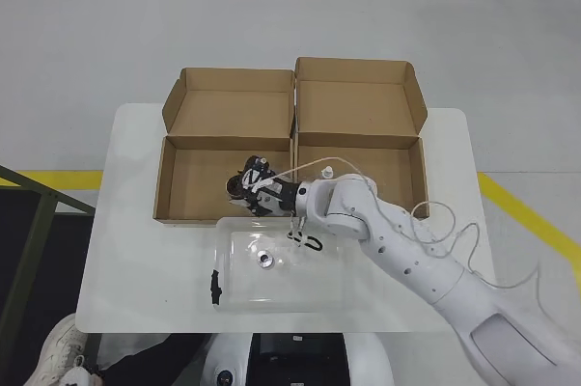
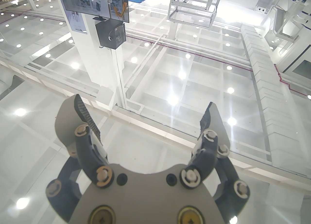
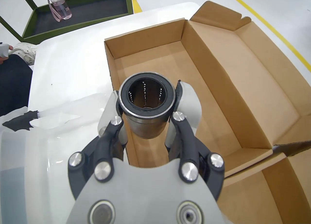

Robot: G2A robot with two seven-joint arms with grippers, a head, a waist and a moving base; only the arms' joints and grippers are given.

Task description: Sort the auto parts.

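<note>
Jaws of the right gripper are clamping a linear bearing by its sides (a dark metal cylinder with a black end ring and rows of small steel balls lining its bore), holding it above the floor of the left cardboard box, close to that box's front wall. Jaws of the left gripper are standing wide apart, gripping nothing

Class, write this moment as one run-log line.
right gripper: jaws shut on linear bearing | position: above left cardboard box | left gripper: jaws open, empty
</note>
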